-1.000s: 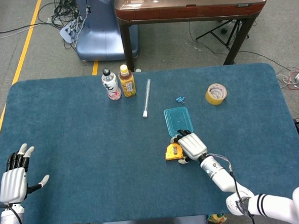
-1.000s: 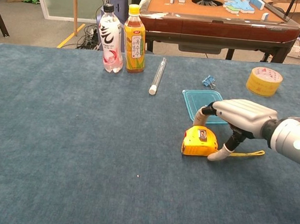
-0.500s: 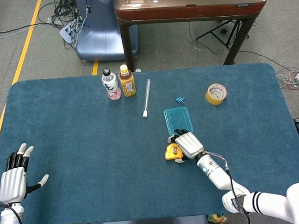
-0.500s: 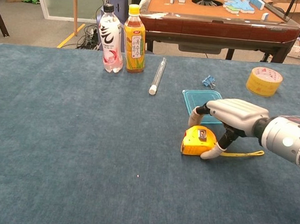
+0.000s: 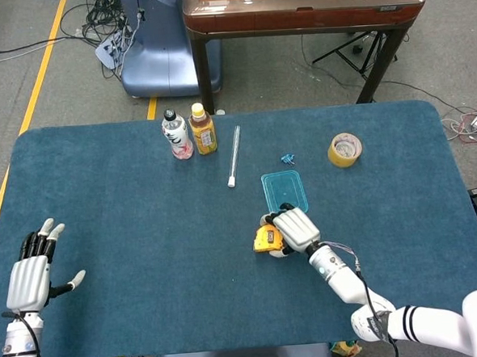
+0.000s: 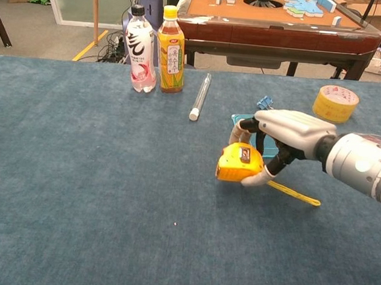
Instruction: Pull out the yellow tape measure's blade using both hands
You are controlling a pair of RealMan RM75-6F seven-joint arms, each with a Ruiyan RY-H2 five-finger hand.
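The yellow tape measure (image 6: 239, 164) is in my right hand (image 6: 285, 131), whose fingers curl over its top and whose thumb presses its near side. A thin yellow strip (image 6: 296, 194) trails from the case to the right along the cloth. The head view shows the same tape measure (image 5: 266, 238) under the right hand (image 5: 295, 229), just in front of the blue lid. My left hand (image 5: 35, 270) hovers far off at the table's left front corner, fingers spread and holding nothing. It does not show in the chest view.
A flat blue lid (image 6: 246, 125) lies just behind the right hand, with a blue clip (image 6: 265, 102) beyond it. A yellow tape roll (image 6: 334, 103) sits at the back right. A clear tube (image 6: 199, 95) lies and two bottles (image 6: 157, 49) stand at the back.
My right hand has closed round the tape measure and carried it a little to the left, tilting it. The trailing yellow strip now lies slanted. The left hand has drifted slightly forward.
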